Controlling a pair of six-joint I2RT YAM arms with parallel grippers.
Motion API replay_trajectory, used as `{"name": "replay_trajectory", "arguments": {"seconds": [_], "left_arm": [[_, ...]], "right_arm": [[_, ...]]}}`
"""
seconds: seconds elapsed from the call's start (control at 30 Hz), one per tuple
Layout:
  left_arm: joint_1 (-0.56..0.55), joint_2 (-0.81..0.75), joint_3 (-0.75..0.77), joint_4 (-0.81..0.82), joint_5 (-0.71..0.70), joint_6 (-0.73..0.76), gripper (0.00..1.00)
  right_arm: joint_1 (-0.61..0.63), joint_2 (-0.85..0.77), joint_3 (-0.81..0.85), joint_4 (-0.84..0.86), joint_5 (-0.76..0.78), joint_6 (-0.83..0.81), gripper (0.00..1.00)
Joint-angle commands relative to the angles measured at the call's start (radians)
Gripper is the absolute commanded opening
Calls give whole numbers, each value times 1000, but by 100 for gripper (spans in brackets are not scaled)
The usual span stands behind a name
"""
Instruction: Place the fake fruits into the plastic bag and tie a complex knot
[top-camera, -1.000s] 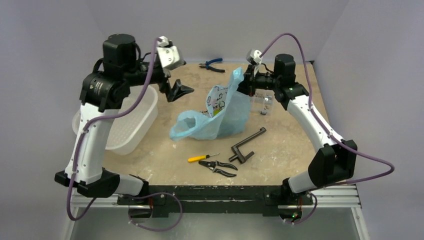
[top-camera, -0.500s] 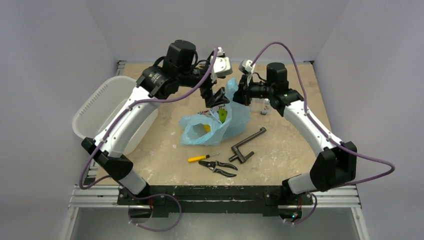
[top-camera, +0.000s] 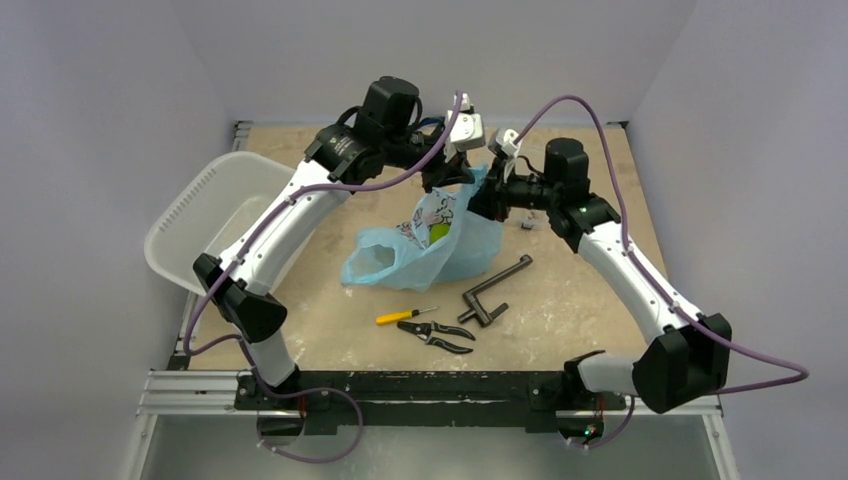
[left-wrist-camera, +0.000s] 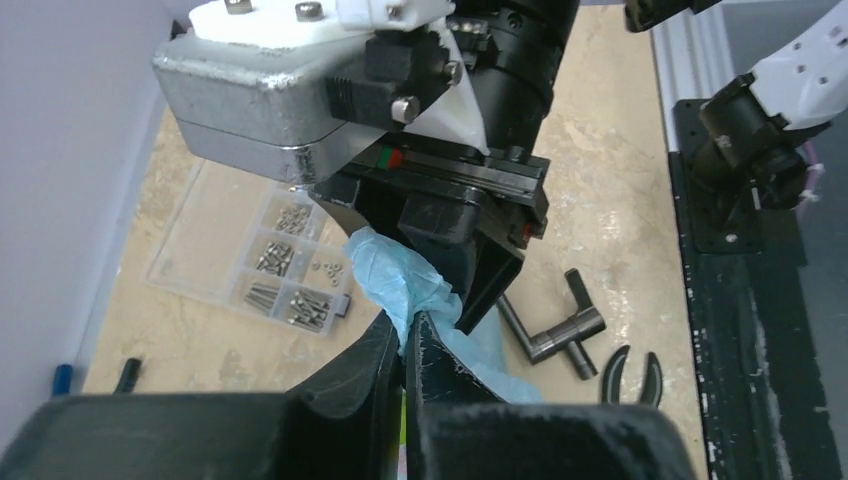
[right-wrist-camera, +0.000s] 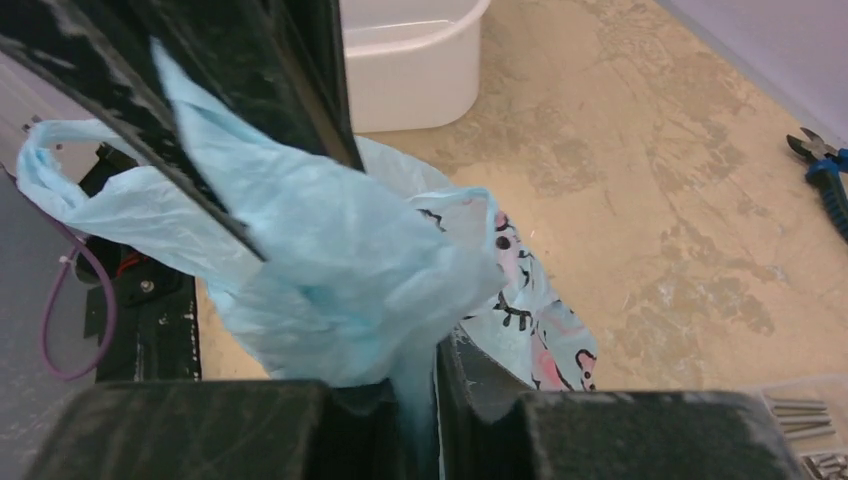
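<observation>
The light-blue plastic bag (top-camera: 420, 250) lies mid-table with its top corner pulled up between the two grippers. My left gripper (top-camera: 447, 180) is shut on that raised film (left-wrist-camera: 390, 280), its jaws pressed together around it. Right beside it, my right gripper (top-camera: 488, 196) is shut on the same bunched film (right-wrist-camera: 330, 270), which runs down between its nearly touching fingers. One green fake fruit (top-camera: 437, 232) shows through the bag's printed side; other fruits are hidden. No knot is in view.
A white perforated tub (top-camera: 215, 215) stands at the left. A clear compartment box (left-wrist-camera: 255, 265) sits to the right of the bag. Near the front lie a dark T-shaped handle (top-camera: 495, 290), black pliers (top-camera: 437, 335) and a yellow screwdriver (top-camera: 405, 316). Blue pliers (right-wrist-camera: 825, 170) lie at the back.
My left arm swung to the bag's raised corner, and its open jaws closed on the film. The right gripper kept hold and shifted slightly.
</observation>
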Motion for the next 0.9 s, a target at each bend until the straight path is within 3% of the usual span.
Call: {"name": "replay_trajectory", "arguments": {"seconds": [0.0, 0.03, 0.1, 0.2, 0.3, 0.5, 0.87], "left_arm": [[17, -30, 52, 9, 144, -20, 0], [25, -35, 52, 15, 152, -38, 0], [50, -39, 53, 29, 167, -82, 0], [72, -24, 102, 17, 185, -109, 0], [82, 7, 162, -5, 213, -138, 0], [82, 37, 195, 22, 255, -227, 0], [64, 18, 124, 65, 221, -231, 0]], "right_arm": [[4, -57, -30, 55, 26, 25, 23], [3, -77, -44, 57, 33, 26, 43], [3, -129, -91, 69, 61, 45, 68], [3, -266, -211, 176, 142, 79, 86], [2, -400, -332, 359, 231, 150, 96], [4, -377, -360, 567, 273, 189, 99], [25, -213, -374, 931, 251, 309, 99]]}}
